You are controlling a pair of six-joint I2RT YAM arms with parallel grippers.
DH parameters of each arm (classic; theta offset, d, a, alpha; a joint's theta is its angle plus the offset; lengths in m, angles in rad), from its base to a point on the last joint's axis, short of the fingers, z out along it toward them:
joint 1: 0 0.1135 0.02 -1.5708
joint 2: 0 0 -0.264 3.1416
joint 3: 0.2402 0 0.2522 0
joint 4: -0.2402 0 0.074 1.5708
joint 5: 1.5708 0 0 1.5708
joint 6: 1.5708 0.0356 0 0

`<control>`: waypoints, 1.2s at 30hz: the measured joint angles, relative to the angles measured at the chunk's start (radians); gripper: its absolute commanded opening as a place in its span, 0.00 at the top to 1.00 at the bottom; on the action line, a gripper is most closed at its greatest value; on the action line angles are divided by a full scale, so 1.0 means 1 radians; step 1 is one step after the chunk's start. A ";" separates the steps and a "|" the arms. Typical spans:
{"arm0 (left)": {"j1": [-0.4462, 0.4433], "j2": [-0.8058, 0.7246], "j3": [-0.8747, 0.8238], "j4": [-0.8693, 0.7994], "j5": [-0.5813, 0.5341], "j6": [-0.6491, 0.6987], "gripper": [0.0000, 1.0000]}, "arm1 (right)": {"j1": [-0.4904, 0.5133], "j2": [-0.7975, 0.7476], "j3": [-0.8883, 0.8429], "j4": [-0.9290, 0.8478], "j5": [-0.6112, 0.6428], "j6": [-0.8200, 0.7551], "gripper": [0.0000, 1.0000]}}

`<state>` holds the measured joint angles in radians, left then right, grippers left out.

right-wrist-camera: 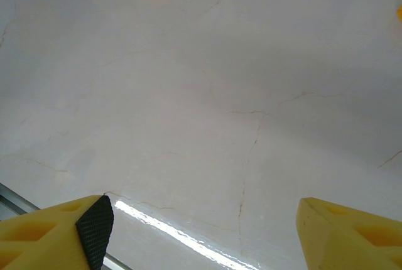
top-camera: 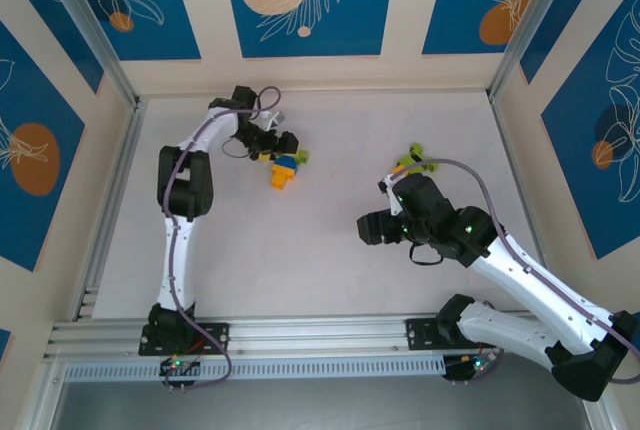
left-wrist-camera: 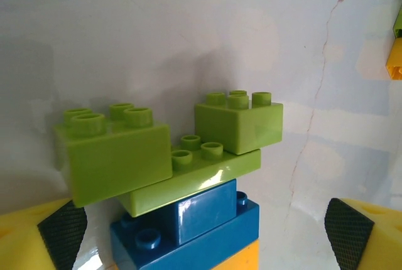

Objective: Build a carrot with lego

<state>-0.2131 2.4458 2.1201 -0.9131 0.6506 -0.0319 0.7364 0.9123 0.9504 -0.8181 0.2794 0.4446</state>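
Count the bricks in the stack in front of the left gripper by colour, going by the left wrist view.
Lime green bricks: 3
Blue bricks: 2
Orange brick: 1, cut off by the frame edge
Total: 6 visible

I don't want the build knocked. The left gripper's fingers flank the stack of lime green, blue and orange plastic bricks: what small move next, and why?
Probably draw the left gripper straight back. Its jaws stand wide open, both pads clear of the stack of lime green, blue and orange plastic bricks, so a straight retreat shouldn't nudge it.
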 measured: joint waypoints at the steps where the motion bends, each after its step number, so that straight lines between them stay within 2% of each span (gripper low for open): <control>1: 0.003 0.000 0.000 -0.002 0.000 0.002 0.00 | 0.000 0.000 0.000 0.000 0.000 0.000 0.21; 4: 0.013 -0.007 -0.021 0.000 -0.005 0.016 0.00 | -0.002 0.000 0.000 -0.001 0.000 0.000 0.21; 8: 0.028 -0.130 -0.235 0.081 -0.047 0.043 0.00 | -0.006 0.000 0.005 -0.007 0.011 -0.005 0.19; 11: 0.061 -0.343 -0.507 0.140 -0.108 0.038 0.00 | -0.037 0.000 0.008 0.002 0.035 -0.030 0.15; 14: 0.138 -0.653 -0.806 0.273 -0.213 0.015 0.00 | -0.124 0.001 -0.013 0.063 0.056 -0.062 0.12; 18: 0.241 -1.067 -1.136 0.544 -0.444 -0.028 0.00 | -0.306 0.027 -0.114 0.212 0.060 -0.103 0.11; 21: 0.237 -1.213 -1.353 0.815 -0.571 -0.043 0.00 | -0.427 0.060 -0.227 0.354 0.062 -0.110 0.11; 23: 0.235 -1.223 -1.480 0.985 -0.632 -0.050 0.00 | -0.492 0.069 -0.322 0.470 0.066 -0.113 0.11; 27: 0.235 -1.099 -1.658 1.222 -0.706 -0.069 0.00 | -0.585 0.071 -0.468 0.633 0.083 -0.114 0.11; 32: 0.234 -1.030 -1.679 1.363 -0.712 -0.064 0.00 | -0.613 -0.001 -0.637 0.959 0.088 -0.182 0.09; 36: 0.234 -1.022 -1.693 1.514 -0.698 -0.051 0.00 | -0.625 0.064 -0.718 1.157 0.087 -0.228 0.09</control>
<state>0.0208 1.4235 0.4274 0.6014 -0.0471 -0.0834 0.1116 0.9764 0.2329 0.3393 0.3668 0.2165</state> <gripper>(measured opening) 0.996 0.907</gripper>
